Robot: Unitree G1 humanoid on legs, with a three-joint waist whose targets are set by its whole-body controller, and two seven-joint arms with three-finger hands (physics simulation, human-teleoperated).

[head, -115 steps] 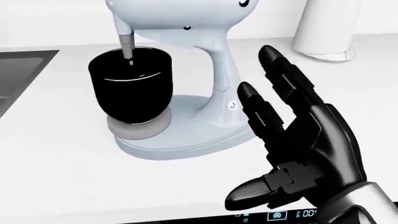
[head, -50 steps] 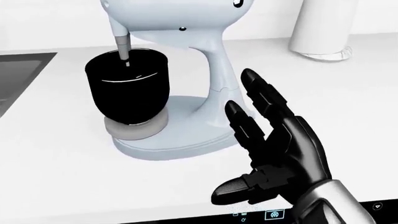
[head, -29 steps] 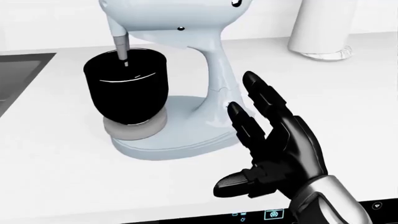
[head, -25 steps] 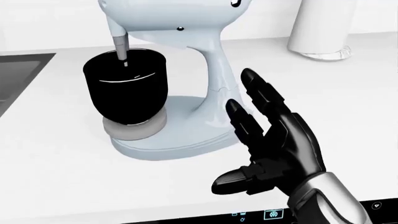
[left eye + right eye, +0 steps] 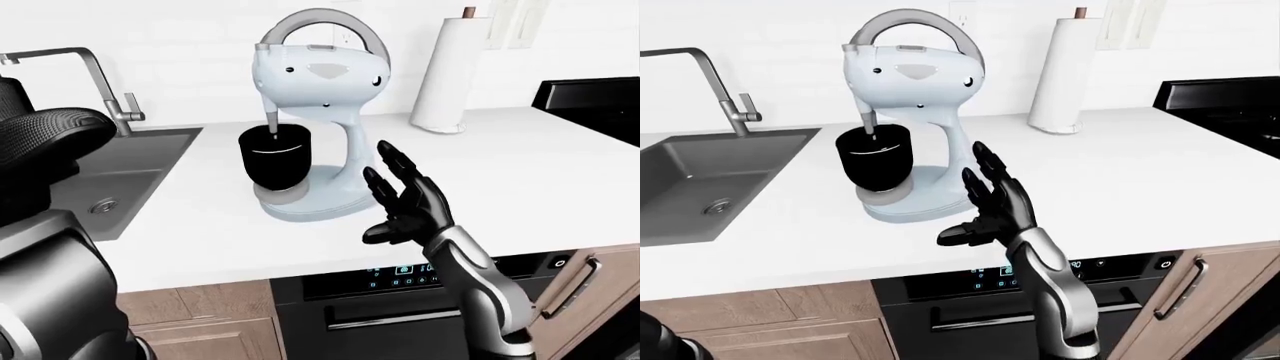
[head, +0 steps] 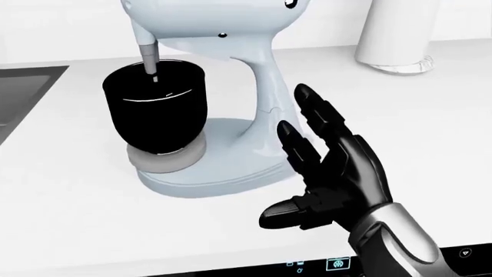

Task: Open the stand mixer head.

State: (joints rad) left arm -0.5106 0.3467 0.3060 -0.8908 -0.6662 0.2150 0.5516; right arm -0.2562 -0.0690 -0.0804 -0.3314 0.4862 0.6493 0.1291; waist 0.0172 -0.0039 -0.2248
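Kitchen scene: a white desk (image 5: 520, 172) under a pale wall, with a sink (image 5: 710, 176) at the view's left, a paper roll (image 5: 447, 71) toward the upper right, and a dark oven (image 5: 970, 300) below. The mixer (image 5: 315, 112) stands mid-desk, its head (image 5: 320, 71) down and the beater shaft inside the black bowl (image 6: 156, 112). The right hand (image 6: 330, 173) hovers beside the mixer's column at the view's right, fingers (image 6: 319, 112) spread apart and pointing up, thumb out, clamped on nothing. Over the last seconds it has drifted a little left and lower in the head view, closing on the column without visible contact. The head is therefore judged unopened; reaching up to it remains. The left hand's state cannot be told: only a dark arm (image 5: 45, 247) fills the left-eye view's left edge
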